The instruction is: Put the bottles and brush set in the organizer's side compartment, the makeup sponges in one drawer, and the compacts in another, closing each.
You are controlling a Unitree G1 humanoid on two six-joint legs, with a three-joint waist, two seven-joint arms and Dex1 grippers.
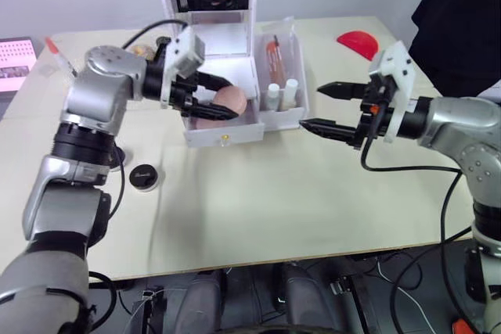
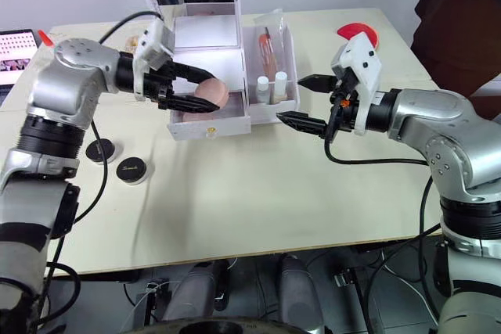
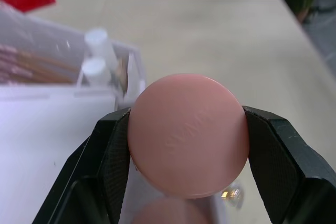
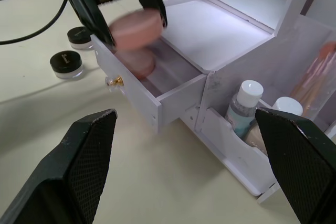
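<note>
Left gripper (image 1: 223, 99): clenched edge-on around one makeup sponge (image 3: 189, 135), held just above the open drawer (image 4: 157, 95).
Second makeup sponge (image 4: 139, 62): lying flat inside that drawer, directly beneath the held one.
Right gripper (image 2: 305, 102): released, fingers spread wide, grasping nothing; hovering above the table (image 1: 313, 193) just beside the organizer's side compartment (image 1: 291, 119).
Organizer (image 1: 227, 44): at the far middle of the table, mirror upright, upper drawer pulled out toward the robot.
Bottles (image 1: 282, 93): two white-capped, upright side by side at the front of the side compartment.
Brush set (image 1: 275, 56): standing tilted in the same compartment, behind the bottles.
Compacts (image 2: 117, 160): two black jars on the table near the robot's left arm, well apart from the organizer.
Red object (image 1: 358, 41): on the far right of the table.
</note>
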